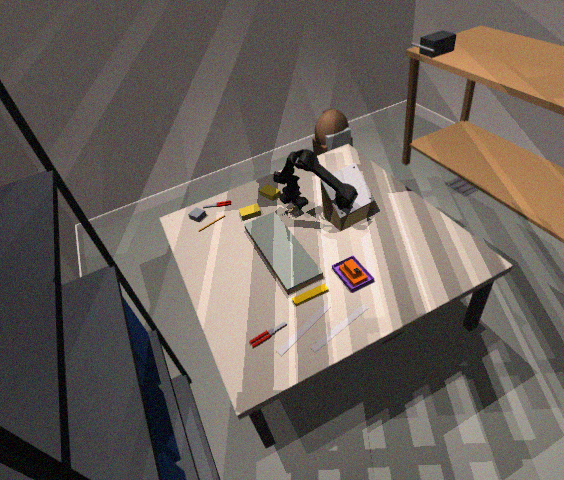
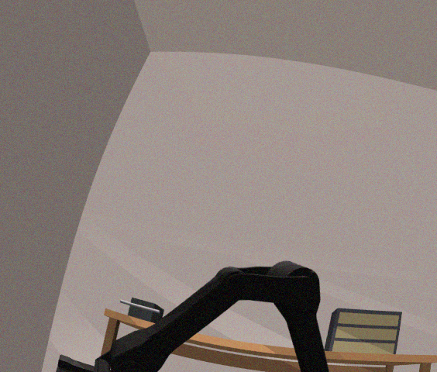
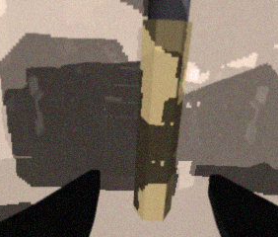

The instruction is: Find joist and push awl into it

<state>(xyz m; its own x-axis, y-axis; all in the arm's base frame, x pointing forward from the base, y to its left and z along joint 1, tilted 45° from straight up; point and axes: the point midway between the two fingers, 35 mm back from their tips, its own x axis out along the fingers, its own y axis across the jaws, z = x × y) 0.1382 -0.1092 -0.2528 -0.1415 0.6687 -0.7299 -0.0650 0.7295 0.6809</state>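
The awl lies on the table, its tan handle running between my fingertips in the wrist view, with its dark collar at the top edge. My gripper is partly open, low over the table near the panel's far end. A gap shows on both sides of the handle. The orange stud finder sits in the purple tray. The grey-green floor panel lies between my gripper and the tray's left side. The joist cannot be seen. The exterior view shows only part of the arm.
A white-topped box stands close beside the arm. Yellow blocks lie beyond the panel; a yellow bar lies at its near end. Red-handled pliers, a red screwdriver and a grey block lie farther out.
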